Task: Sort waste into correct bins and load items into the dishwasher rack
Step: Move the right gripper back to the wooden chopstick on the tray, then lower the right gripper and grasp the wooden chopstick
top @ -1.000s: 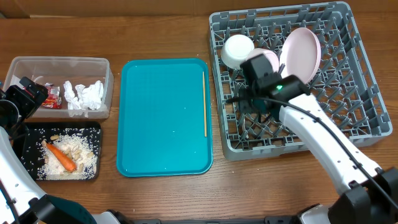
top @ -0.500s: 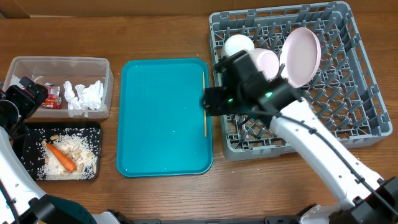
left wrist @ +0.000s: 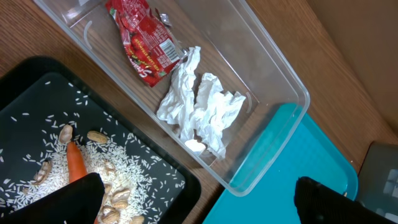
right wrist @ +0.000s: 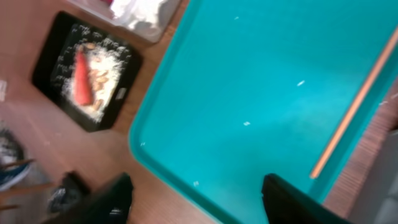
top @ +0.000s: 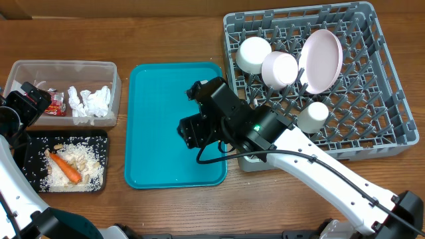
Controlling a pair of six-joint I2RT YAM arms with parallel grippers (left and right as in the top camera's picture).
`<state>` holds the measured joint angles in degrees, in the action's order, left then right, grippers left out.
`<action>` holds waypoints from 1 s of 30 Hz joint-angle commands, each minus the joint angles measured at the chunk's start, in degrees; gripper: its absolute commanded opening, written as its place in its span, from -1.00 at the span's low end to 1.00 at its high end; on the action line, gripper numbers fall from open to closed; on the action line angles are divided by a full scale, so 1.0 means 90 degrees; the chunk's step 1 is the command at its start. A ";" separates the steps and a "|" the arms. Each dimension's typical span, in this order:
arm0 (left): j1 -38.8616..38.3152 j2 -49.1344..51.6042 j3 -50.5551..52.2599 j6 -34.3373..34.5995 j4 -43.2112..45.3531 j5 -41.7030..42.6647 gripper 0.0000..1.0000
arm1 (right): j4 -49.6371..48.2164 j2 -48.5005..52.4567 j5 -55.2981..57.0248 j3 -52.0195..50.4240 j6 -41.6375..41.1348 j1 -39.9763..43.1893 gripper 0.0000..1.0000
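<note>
The grey dishwasher rack (top: 392, 136) holds two white bowls (top: 253, 54) (top: 279, 68), a plate (top: 321, 60) and a small cup (top: 312, 116). My right gripper (top: 194, 129) is open and empty over the teal tray (top: 156, 99). In the right wrist view it (right wrist: 202, 202) hangs above the tray's near edge, with a wooden chopstick (right wrist: 348, 121) lying to its right. My left gripper (left wrist: 193, 202) is open and empty above the clear tub (left wrist: 273, 81) and the black tray (left wrist: 186, 180). The tub holds the red wrapper (left wrist: 146, 40) and tissue (left wrist: 202, 106). The carrot (left wrist: 78, 165) and rice lie in the black tray.
In the overhead view the clear tub (top: 66, 66) and black tray (top: 30, 143) sit at the far left, with the left arm (top: 23, 103) beside them. My right arm crosses the rack's left edge and hides most of the chopstick from above.
My right arm has swung left from over the rack to over the teal tray. The small cup now shows in the rack. The left arm has not moved.
</note>
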<state>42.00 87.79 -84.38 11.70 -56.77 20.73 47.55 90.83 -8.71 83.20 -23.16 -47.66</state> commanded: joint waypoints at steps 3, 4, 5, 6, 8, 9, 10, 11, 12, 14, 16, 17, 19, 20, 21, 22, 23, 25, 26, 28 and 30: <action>-0.0002 0.0007 -0.0148 0.0036 0.0005 -0.0044 1.00 | -0.0299 0.0707 0.0957 0.0085 -0.0726 -0.0019 0.15; -0.0002 0.0007 -0.0148 0.0034 0.0005 -0.0044 1.00 | -0.0386 0.0833 0.1018 0.0085 -0.0865 -0.0022 0.10; -0.0002 0.0007 -0.0148 0.0034 0.0005 -0.0044 0.99 | -0.0481 0.1010 0.1154 0.0085 -0.1088 -0.0019 0.06; -0.0002 0.0007 -0.0148 0.0034 0.0005 -0.0044 1.00 | -0.0546 0.1151 0.1328 0.0085 -0.1294 -0.0022 0.06; -0.0002 0.0007 -0.0148 0.0034 0.0005 -0.0044 1.00 | -0.0651 0.1484 0.1775 0.0085 -0.1800 -0.0019 0.07; -0.0002 0.0007 -0.0148 0.0036 0.0005 -0.0044 1.00 | -0.0690 0.1615 0.1950 0.0085 -0.1948 -0.0019 0.06; -0.0002 0.0007 -0.0148 0.0034 0.0005 -0.0044 1.00 | -0.0746 0.1800 0.2205 0.0085 -0.2108 -0.0019 0.07; -0.0002 0.0007 -0.0148 0.0034 0.0005 -0.0044 1.00 | -0.0780 0.1938 0.2390 0.0085 -0.2176 -0.0019 0.06; -0.0002 0.0007 -0.0148 0.0034 0.0005 -0.0044 1.00 | -0.0792 0.2062 0.2596 0.0085 -0.2268 -0.0019 0.06; -0.0002 0.0007 -0.0148 0.0034 0.0005 -0.0044 1.00 | -0.0801 0.2259 0.2922 0.0085 -0.2288 -0.0019 0.06; -0.0002 0.0007 -0.0148 0.0034 0.0005 -0.0044 1.00 | -0.0804 0.2450 0.3162 0.0085 -0.2288 -0.0019 0.07; -0.0002 0.0007 -0.0148 0.0034 0.0005 -0.0044 1.00 | -0.0814 0.2555 0.3218 0.0085 -0.2285 -0.0019 0.07; -0.0002 0.0007 -0.0148 0.0034 0.0005 -0.0044 1.00 | -0.0857 0.2800 0.3252 0.0085 -0.2283 -0.0019 0.08; -0.0002 0.0007 -0.0148 0.0034 0.0005 -0.0044 1.00 | -0.0884 0.2897 0.3254 0.0085 -0.2280 -0.0019 0.08; -0.0002 0.0007 -0.0148 0.0034 0.0005 -0.0044 1.00 | -0.0918 0.2987 0.3257 0.0085 -0.2256 -0.0019 0.08; -0.0002 0.0007 -0.0148 0.0034 0.0005 -0.0044 1.00 | -0.0933 0.3050 0.3281 0.0085 -0.2249 -0.0019 0.08; -0.0002 0.0007 -0.0148 0.0036 0.0005 -0.0044 1.00 | -0.0940 0.3111 0.3342 0.0085 -0.2237 -0.0017 0.08; -0.0002 0.0007 -0.0148 0.0036 0.0005 -0.0044 1.00 | -0.0918 0.3167 0.3517 0.0085 -0.2237 -0.0012 0.08; -0.0002 0.0007 -0.0148 0.0034 0.0005 -0.0044 1.00 | -0.0913 0.3169 0.3585 0.0085 -0.2237 -0.0005 0.09; -0.0002 0.0007 -0.0148 0.0034 0.0005 -0.0044 1.00 | -0.0913 0.3169 0.3636 0.0085 -0.2234 0.0017 0.09; -0.0002 0.0007 -0.0148 0.0034 0.0005 -0.0044 1.00 | -0.0882 0.3172 0.3633 0.0085 -0.2234 0.0022 0.10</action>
<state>42.00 87.79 -84.38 11.70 -56.77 20.73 39.66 119.52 21.50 83.20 -42.83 -47.66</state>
